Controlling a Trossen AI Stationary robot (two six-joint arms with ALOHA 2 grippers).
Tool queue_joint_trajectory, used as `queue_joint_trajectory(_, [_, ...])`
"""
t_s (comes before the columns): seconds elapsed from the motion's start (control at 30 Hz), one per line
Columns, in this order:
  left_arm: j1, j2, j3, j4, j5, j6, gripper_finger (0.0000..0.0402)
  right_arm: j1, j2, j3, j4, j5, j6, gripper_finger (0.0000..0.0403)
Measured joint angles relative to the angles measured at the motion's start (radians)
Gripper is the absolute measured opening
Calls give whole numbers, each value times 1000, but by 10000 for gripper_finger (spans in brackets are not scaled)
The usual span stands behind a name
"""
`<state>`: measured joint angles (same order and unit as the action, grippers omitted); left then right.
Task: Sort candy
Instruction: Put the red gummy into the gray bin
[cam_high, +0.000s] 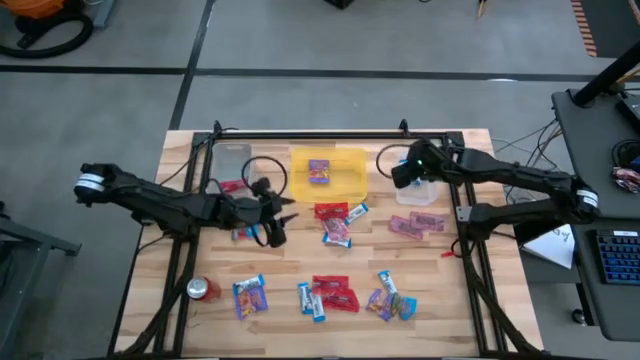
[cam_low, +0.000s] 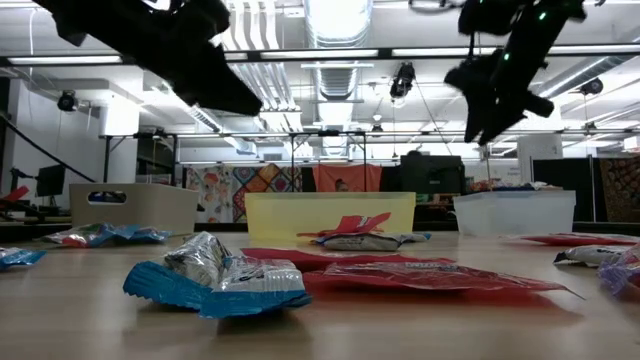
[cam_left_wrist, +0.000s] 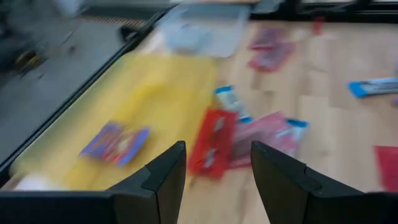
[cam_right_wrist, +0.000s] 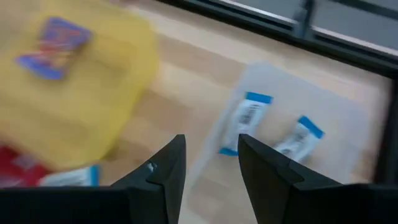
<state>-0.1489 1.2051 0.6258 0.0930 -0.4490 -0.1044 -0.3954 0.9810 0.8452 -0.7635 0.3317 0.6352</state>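
Candy: wrapped sweets lie scattered over the wooden table (cam_high: 180, 170), mostly on the near side of the yellow bin (cam_high: 328, 172).
Purple packet in bin: one purple multicolour packet (cam_high: 319, 171) lies inside the yellow bin; both wrist views show it too (cam_right_wrist: 55, 38).
Blue-and-white bars: two bars (cam_right_wrist: 249, 118) lie in the clear bin (cam_right_wrist: 298, 106) just right of the yellow bin; only the right wrist view shows them, as the right arm covers that bin from above.
Red packets: a red packet (cam_left_wrist: 212, 142) lies just in front of the yellow bin with a blue-and-white bar beside it; more red ones (cam_high: 335, 292) sit farther toward the near edge.
Left gripper: the left gripper (cam_left_wrist: 217, 163) hovers empty over the table left of the yellow bin, fingers apart.
Right gripper: the right gripper (cam_right_wrist: 211, 163) hangs above the clear bin, fingers parted, nothing between them.
Low view: a beige bin (cam_low: 133, 207) stands left of the yellow bin, and a crumpled blue wrapper (cam_low: 220, 280) lies nearest the camera.
Soda can: a red can (cam_high: 203, 289) stands at the near left, far from the yellow bin.
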Motion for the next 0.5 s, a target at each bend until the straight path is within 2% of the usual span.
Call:
queue_joint_trajectory(0.1, [-21,79,0,95,46,101,164,78,-32,0,13,2,0,139])
queue_joint_trajectory(0.27, [-57,215,0,221,52,230,164,189,-46,0,31,9,8,139])
queue_joint_trajectory(0.5, [-71,373,0,449,52,261,164,282,-10,0,68,10,10,139])
